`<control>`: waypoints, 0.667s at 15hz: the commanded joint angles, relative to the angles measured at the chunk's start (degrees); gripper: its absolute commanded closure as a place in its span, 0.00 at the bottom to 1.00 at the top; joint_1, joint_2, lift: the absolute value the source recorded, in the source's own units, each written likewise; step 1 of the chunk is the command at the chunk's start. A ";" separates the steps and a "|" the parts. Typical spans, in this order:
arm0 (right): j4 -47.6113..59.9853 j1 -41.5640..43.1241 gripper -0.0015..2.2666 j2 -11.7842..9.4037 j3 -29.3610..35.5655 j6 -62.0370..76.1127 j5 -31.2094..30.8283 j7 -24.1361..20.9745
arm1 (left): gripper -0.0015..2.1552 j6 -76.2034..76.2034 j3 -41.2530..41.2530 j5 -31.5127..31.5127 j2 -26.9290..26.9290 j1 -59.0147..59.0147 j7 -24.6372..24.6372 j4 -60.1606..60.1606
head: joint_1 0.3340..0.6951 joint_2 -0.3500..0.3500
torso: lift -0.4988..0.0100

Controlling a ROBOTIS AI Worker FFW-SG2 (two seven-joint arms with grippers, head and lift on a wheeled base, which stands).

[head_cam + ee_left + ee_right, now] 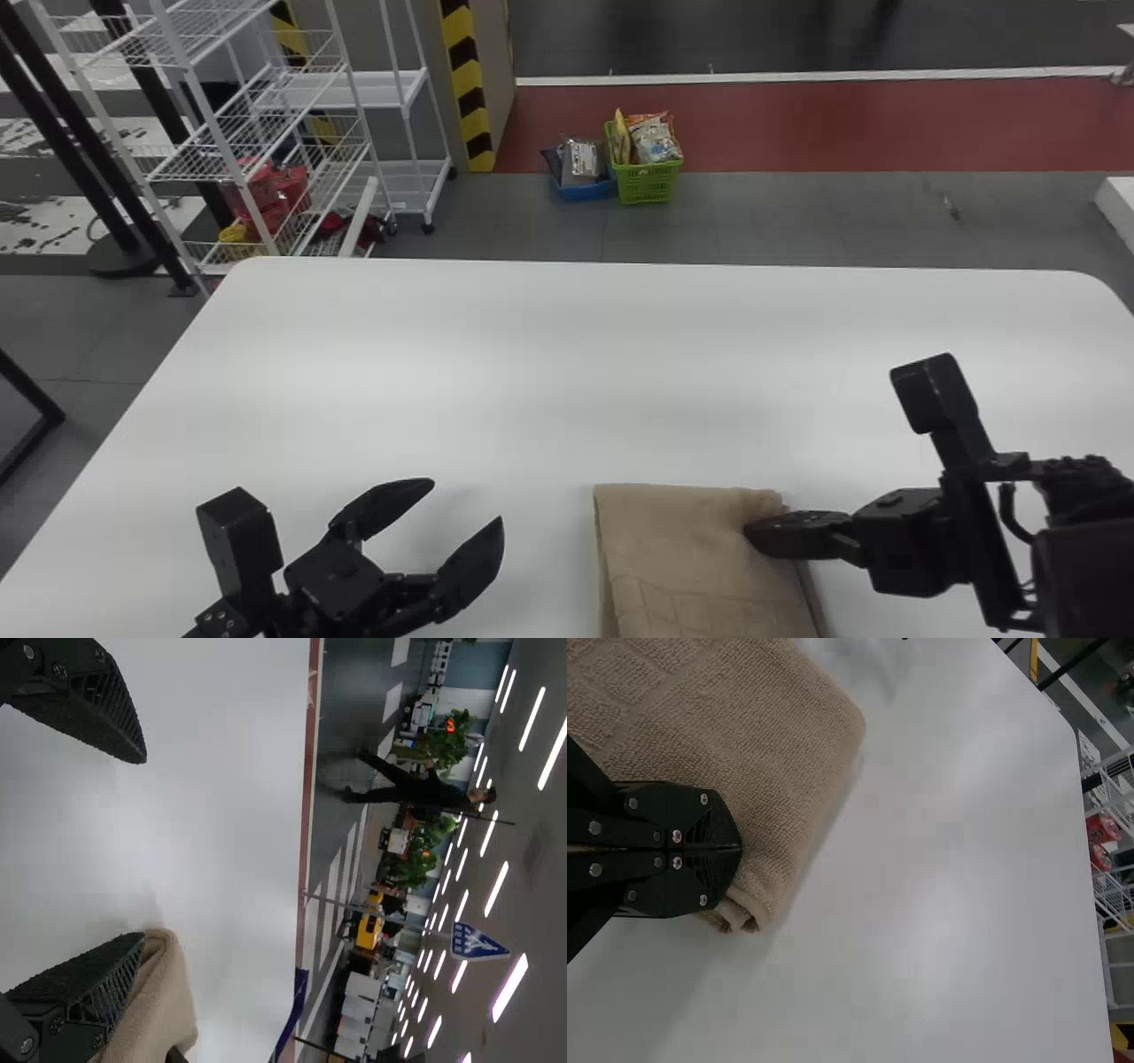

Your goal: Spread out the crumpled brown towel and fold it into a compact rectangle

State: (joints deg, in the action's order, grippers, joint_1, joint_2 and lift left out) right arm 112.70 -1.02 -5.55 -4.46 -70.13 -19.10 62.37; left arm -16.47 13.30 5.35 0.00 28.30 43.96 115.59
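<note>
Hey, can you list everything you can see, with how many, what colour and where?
Towel: one, brown, folded, on the table's near part, right of centre
Table: one, white, before the robot
Baskets: two, green and blue, side by side on the floor beyond
Packets: several, mixed colours, in the baskets
Racks: at least two, white, beyond the table, left
Red items: several, on a rack
Floor strip: one, red, beyond the table
Plants: at least two, green, background
Sign: one, blue, background
Ceiling lights: many, white, overhead
Left gripper: one, black, open, left of the towel
Right gripper: one, black, closed, at the towel's right side
</note>
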 commanded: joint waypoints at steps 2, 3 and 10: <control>5.60 -1.61 0.67 0.19 2.35 -0.32 2.93 0.30 | 0.05 -0.02 -1.08 1.07 -0.15 2.11 0.16 3.24 | 1.00 0.66 | 0.73; 7.80 -2.49 0.61 0.19 3.58 -0.14 5.21 0.21 | 0.05 0.16 -1.00 1.86 -0.15 2.11 0.16 3.07 | 1.00 0.65 | 0.73; 14.65 -18.40 0.04 5.60 9.91 40.99 18.92 -19.48 | 0.05 19.32 1.11 8.89 -0.15 4.66 -7.05 2.01 | 1.00 0.66 | 0.73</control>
State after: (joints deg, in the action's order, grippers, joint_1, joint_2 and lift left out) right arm 127.32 -16.17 -0.20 4.97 -36.54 -2.97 44.07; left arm -4.69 14.13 13.21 0.00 31.72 37.71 117.98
